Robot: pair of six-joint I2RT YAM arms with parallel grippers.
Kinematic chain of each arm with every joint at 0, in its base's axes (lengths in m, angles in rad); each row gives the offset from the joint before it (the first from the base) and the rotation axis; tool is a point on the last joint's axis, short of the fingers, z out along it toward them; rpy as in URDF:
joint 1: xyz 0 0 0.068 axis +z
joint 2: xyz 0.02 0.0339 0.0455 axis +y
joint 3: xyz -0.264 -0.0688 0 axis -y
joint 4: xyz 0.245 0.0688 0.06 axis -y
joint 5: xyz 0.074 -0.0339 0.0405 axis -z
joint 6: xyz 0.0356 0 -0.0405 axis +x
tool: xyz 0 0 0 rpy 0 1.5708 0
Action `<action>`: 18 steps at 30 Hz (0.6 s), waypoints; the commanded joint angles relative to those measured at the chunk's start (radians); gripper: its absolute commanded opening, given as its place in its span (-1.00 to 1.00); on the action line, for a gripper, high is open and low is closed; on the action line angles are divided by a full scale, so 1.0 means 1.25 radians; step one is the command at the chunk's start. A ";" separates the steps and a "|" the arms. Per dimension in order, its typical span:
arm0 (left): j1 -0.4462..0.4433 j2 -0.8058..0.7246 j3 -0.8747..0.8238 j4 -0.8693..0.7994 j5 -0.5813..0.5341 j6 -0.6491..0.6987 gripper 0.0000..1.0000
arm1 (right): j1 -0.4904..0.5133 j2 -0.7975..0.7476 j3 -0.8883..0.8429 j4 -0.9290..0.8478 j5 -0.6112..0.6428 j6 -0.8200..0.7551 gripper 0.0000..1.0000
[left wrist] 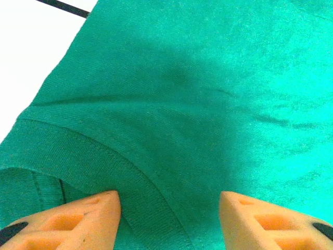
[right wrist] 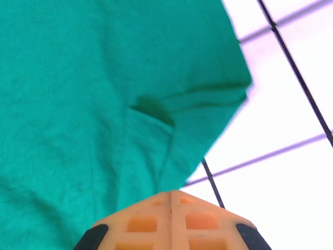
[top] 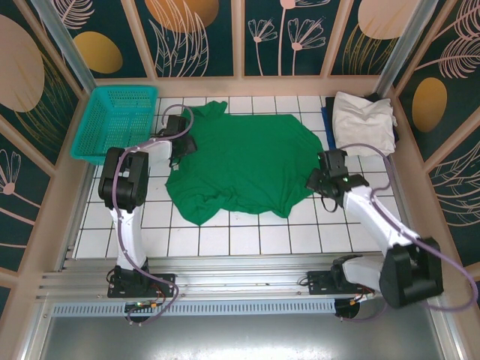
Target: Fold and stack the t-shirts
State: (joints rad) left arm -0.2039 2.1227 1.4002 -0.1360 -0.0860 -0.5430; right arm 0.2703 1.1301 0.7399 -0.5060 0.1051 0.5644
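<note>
- Teal mesh basket (top: 124,120): far left corner of the white tiled tabletop (top: 247,240).
- Left fingers (left wrist: 78,219): spread apart, gripping nothing, positioned over the hemmed left edge of the green t-shirt (top: 240,161).
- Green t-shirt: spread across the tabletop centre, rumpled along its near edge.
- Right fingers (right wrist: 151,219): closed tip to tip at the shirt's right edge. Whether cloth is pinched cannot be determined.
- Off-white t-shirt (top: 364,120): far right corner, folded.

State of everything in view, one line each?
green t-shirt: spread out, wrinkled, unfolded.
off-white t-shirt: folded bundle, far right corner.
basket: upright, far left.
left gripper: open over the green t-shirt's hem.
right gripper: shut, at the green t-shirt's edge; whether cloth is pinched cannot be determined.
</note>
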 commanded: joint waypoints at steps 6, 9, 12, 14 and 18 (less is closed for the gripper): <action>0.014 0.036 0.032 -0.026 0.026 -0.012 0.06 | -0.012 -0.237 -0.184 0.020 -0.108 0.216 -0.81; 0.014 0.044 0.041 -0.030 0.034 -0.008 0.05 | -0.008 -0.122 -0.161 0.147 -0.141 0.179 -0.53; 0.014 0.042 0.045 -0.035 0.033 0.003 0.05 | -0.007 0.059 -0.091 0.205 -0.152 0.128 -0.39; 0.014 0.036 0.040 -0.027 0.038 0.011 0.05 | -0.006 0.162 -0.034 0.192 -0.115 0.104 -0.36; 0.013 0.032 0.041 -0.024 0.046 0.017 0.06 | -0.011 0.257 0.003 0.216 -0.085 0.085 -0.36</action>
State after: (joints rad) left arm -0.1944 2.1494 1.4403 -0.1383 -0.0578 -0.5411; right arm 0.2615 1.4143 0.7055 -0.2901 -0.0387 0.7105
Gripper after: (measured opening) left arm 0.528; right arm 0.319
